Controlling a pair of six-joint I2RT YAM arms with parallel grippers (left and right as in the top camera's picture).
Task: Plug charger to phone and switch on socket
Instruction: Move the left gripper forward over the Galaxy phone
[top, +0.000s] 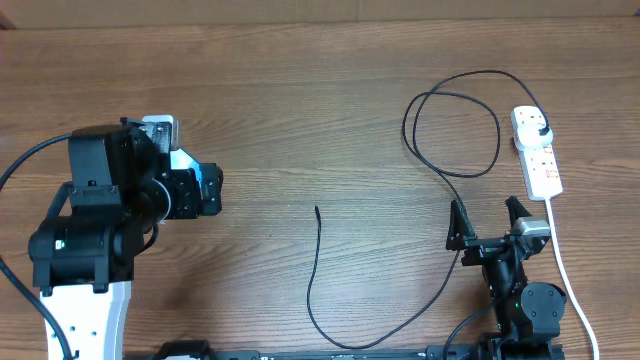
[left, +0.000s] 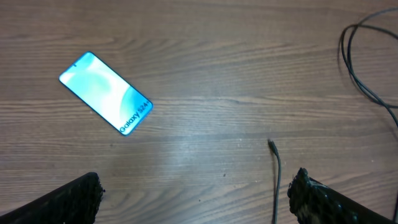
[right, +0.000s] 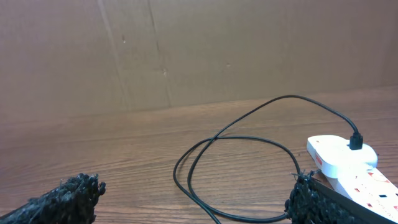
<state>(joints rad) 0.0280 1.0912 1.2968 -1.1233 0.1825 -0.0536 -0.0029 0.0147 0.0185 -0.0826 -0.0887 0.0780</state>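
Looks like a robotics lab bench. Wood-grain table (top: 300, 100), plain brown cardboard wall (right: 186, 50) at its far edge. Two black robot arms: left arm (top: 95, 230), right arm (top: 520, 290), mounted along the near side.

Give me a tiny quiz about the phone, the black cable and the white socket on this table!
1. True or false: the charger has its plug in the socket.
2. The phone is: A) lit up blue, B) switched off and dark, C) hidden under the cable.
3. Fill in: the left gripper and the right gripper both have jaws standing ____.
Key: 1 true; 2 A; 3 open.
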